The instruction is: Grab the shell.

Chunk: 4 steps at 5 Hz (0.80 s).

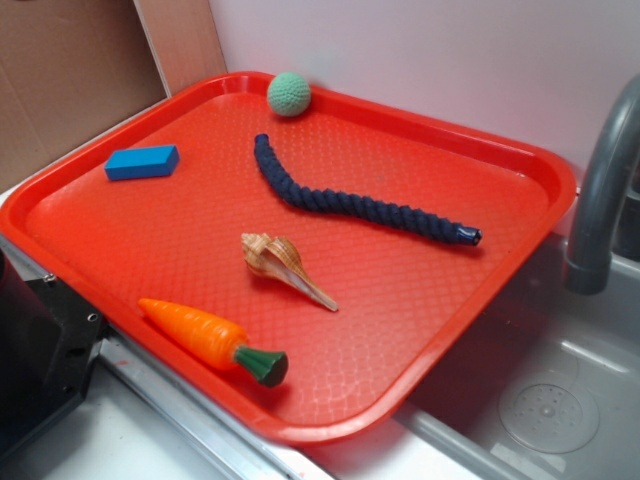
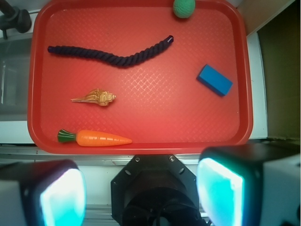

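The shell [image 1: 280,262] [image 2: 96,98], tan and cream with brown stripes, lies flat on the red tray [image 1: 450,130] [image 2: 155,113], in its near half. Its thin point aims toward the sink side. In the wrist view my gripper [image 2: 141,193] hangs high above the robot base, outside the tray's near rim. It is open wide, and nothing sits between its two pale cyan pads [image 2: 218,193]. The shell is far from the fingers, up and to the left in that view. The exterior view does not show the gripper.
An orange toy carrot [image 1: 205,338] [image 2: 101,138] lies just in front of the shell by the near rim. A dark blue rope [image 1: 350,200] [image 2: 113,55], a blue block [image 1: 142,162] [image 2: 214,80] and a green ball [image 1: 288,93] [image 2: 184,7] lie farther back. A grey faucet [image 1: 600,200] and sink [image 1: 540,390] flank the tray.
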### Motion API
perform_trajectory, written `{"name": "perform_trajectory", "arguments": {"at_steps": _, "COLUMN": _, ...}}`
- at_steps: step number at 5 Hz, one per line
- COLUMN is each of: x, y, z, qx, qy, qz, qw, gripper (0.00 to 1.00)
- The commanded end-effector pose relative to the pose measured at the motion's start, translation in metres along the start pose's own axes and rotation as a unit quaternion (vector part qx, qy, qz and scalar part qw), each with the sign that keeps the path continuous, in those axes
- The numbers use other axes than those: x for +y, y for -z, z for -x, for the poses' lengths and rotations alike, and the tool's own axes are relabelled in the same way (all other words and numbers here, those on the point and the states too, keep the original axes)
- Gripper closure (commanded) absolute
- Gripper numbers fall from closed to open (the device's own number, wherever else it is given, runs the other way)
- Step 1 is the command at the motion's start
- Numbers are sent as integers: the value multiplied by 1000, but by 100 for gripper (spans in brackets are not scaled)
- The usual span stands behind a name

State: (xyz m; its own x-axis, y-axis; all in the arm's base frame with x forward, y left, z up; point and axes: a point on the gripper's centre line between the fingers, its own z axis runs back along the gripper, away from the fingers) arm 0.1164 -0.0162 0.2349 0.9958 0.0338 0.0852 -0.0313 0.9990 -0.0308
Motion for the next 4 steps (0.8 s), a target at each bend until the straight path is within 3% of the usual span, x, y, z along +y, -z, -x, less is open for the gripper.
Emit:
{"name": "perform_trajectory", "arguments": {"at_steps": 1, "x": 0, "y": 0, "z": 0, "qx": 0, "qy": 0, "qz": 0, "qw": 1000, "gripper": 0}}
{"name": "perform_trajectory", "arguments": {"at_steps": 2, "x": -3, "y": 9, "z": -2, "qx": -8, "qy": 117, "qz": 19, "qw": 993, "gripper": 0}}
{"name": "perform_trajectory", "arguments": {"at_steps": 3, "x": -11, "y": 20, "z": -5, "qx": -16, "qy": 217, "qz": 17, "qw": 976, "gripper": 0}}
{"name": "perform_trajectory", "arguments": {"at_steps": 4, "x": -21, "y": 35, "z": -11, "qx": -22, "qy": 328, "qz": 49, "qw": 943, "gripper": 0}}
